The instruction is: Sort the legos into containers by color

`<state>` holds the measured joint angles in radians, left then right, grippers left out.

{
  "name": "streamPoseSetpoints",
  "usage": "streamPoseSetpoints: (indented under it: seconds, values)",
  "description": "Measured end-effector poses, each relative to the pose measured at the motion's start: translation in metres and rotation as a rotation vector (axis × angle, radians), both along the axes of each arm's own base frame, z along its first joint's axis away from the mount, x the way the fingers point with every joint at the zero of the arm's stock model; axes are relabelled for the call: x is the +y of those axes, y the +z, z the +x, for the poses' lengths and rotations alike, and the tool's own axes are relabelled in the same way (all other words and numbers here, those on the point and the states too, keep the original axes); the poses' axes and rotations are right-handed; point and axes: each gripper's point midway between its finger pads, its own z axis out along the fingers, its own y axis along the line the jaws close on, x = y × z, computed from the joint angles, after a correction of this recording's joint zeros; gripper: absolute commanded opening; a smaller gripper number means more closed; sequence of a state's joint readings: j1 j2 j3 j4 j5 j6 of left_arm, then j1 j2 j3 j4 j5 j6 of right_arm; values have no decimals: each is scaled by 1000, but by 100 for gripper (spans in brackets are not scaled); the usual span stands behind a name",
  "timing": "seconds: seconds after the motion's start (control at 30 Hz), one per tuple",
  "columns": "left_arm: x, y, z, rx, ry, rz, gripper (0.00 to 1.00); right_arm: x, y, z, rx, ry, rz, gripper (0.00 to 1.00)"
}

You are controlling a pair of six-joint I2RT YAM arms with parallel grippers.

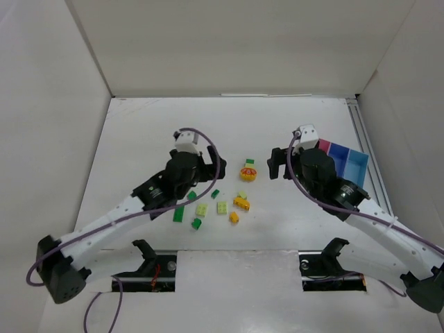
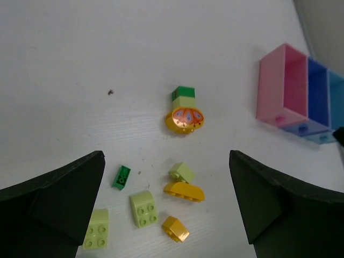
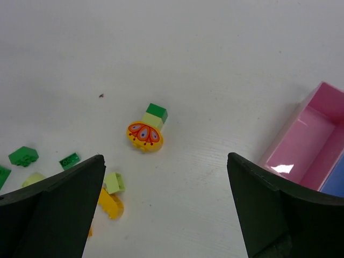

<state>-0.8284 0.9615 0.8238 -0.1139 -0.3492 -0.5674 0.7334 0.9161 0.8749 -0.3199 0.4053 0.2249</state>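
The legos lie loose mid-table: a round orange-yellow piece [image 1: 248, 173] beside a dark green brick [image 1: 250, 162], with pale yellow-green [image 1: 222, 207], dark green [image 1: 178, 214] and orange-yellow [image 1: 241, 203] bricks below. The pink [image 1: 324, 146], dark blue [image 1: 340, 154] and light blue [image 1: 357, 166] containers stand at the right. My left gripper [image 1: 207, 165] is open and empty, hovering left of the round piece; its view shows the round piece [image 2: 185, 119], a curved orange-yellow brick [image 2: 184, 191] and the pink bin [image 2: 282, 86]. My right gripper [image 1: 277, 162] is open and empty, between the pile and the bins; its view shows the round piece [image 3: 145, 136].
White walls enclose the table on the left, back and right. A metal rail [image 1: 364, 149] runs along the right edge just to the right of the bins. Bare table lies between the round piece and the pink bin [image 3: 306, 145].
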Motion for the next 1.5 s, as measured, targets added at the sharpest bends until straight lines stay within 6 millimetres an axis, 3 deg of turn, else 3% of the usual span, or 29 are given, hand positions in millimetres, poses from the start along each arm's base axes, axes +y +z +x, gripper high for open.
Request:
streamPoseSetpoints:
  seconds: [0.1,0.23,0.43,0.57,0.7,1.03,1.2,1.5]
  values:
    - [-30,-41,11,106,-68,79,100,-15,-7,5,31,-74,0,100]
    - [-67,-89,27,238,-119,168,100,-59,-19,20,103,-258,-10,100]
    - [-125,-117,51,298,-155,247,100,-126,-28,30,162,-484,26,100]
    - [-148,-135,62,326,-158,303,100,-141,-31,32,187,-508,57,100]
    - [-144,-158,65,365,-143,367,100,-140,-33,33,202,-479,71,100]
    - [-130,-173,71,408,-116,396,100,-135,-51,42,264,-427,64,98]
    - [-133,-190,67,441,-138,405,100,-133,-52,43,268,-413,62,98]
    - [-142,-199,71,440,-151,398,100,-134,-56,44,263,-409,61,98]
